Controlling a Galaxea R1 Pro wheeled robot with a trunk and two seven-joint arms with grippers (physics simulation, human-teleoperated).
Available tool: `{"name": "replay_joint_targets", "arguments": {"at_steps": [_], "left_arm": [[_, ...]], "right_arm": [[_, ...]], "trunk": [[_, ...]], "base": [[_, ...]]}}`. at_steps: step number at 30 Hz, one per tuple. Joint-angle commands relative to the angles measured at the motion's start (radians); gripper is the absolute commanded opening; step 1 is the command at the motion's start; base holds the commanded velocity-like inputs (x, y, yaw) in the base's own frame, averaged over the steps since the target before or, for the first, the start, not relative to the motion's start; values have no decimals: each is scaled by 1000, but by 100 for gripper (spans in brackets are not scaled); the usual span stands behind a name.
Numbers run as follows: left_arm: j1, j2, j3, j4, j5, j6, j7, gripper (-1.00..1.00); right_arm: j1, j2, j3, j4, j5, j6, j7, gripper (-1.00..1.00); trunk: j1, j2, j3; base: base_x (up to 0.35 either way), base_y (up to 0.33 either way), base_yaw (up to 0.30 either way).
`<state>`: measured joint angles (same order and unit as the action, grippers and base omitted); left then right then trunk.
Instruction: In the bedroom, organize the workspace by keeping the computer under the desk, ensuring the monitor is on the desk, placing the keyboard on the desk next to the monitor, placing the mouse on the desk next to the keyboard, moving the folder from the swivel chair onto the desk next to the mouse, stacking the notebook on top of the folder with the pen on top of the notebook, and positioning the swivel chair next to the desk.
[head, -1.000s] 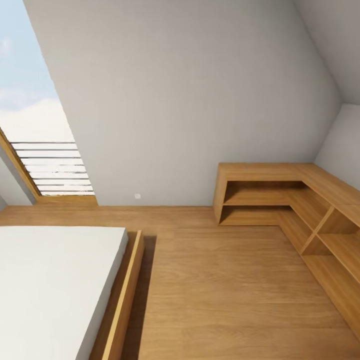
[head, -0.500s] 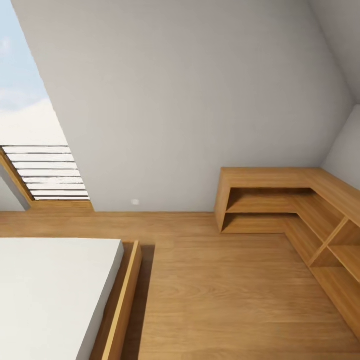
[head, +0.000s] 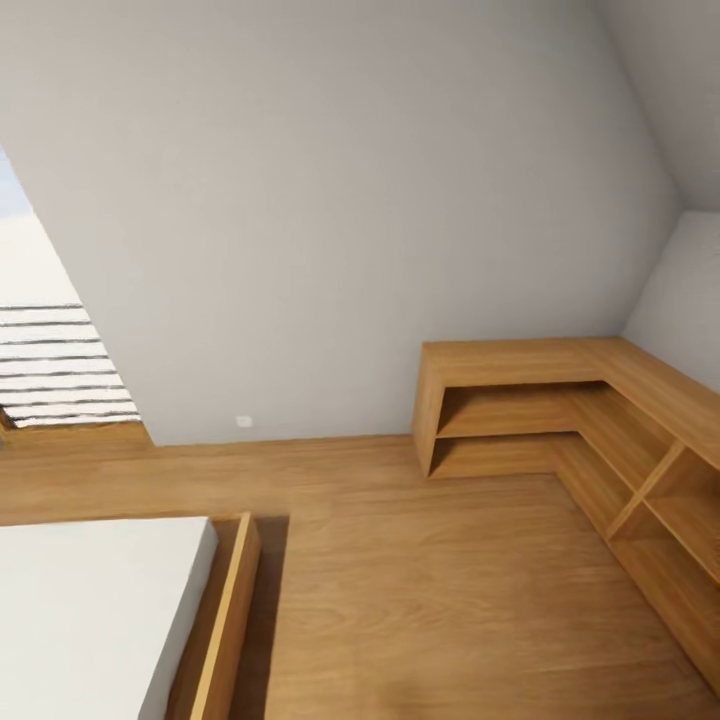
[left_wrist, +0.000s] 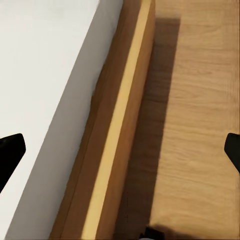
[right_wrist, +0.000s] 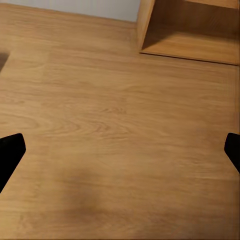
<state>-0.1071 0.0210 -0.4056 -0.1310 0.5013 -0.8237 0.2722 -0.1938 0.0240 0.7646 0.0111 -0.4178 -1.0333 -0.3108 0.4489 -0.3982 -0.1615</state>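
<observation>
I am in the bedroom, facing a grey sloping wall (head: 350, 200) over a light wood floor (head: 420, 590). My left gripper (left_wrist: 120, 152) is open, its dark fingertips (left_wrist: 10, 156) far apart above the wooden side rail (left_wrist: 120, 135) of a bed. My right gripper (right_wrist: 120, 152) is open as well and hangs over bare floor (right_wrist: 115, 125), with nothing between its fingertips (right_wrist: 9, 150).
A low bed with a white mattress (head: 90, 610) and a wood frame (head: 225, 610) fills the near left. An L-shaped light-wood shelf unit (head: 560, 400) runs along the right wall and the corner. A skylight with slats (head: 50, 360) is at the left.
The whole head view has shifted: the skylight and the bed have slid left and down, and the wall fills more of the frame. The camera moved, not the furniture.
</observation>
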Motion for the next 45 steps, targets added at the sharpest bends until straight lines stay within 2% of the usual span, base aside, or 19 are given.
{"name": "replay_joint_targets", "arguments": {"at_steps": [1, 16, 18, 45], "left_arm": [[0, 1, -9, -1, 3, -2, 7, 100], [0, 1, -9, -1, 3, -2, 7, 100], [0, 1, -9, -1, 3, -2, 7, 100], [0, 1, -7, -1, 3, -2, 7, 100]], "right_arm": [[-1, 1, 9, 1, -4, -2, -5, 100], [-1, 1, 9, 1, -3, 9, -5, 100], [-1, 1, 10, 1, -3, 30, -4, 100], [-1, 1, 12, 1, -1, 33, -4, 100]], "trunk": [[1, -2, -2], [1, -2, 0], [1, -2, 2], [1, -2, 33]], "base": [[338, 0, -258], [338, 0, -259], [337, 0, -203], [337, 0, -193]]}}
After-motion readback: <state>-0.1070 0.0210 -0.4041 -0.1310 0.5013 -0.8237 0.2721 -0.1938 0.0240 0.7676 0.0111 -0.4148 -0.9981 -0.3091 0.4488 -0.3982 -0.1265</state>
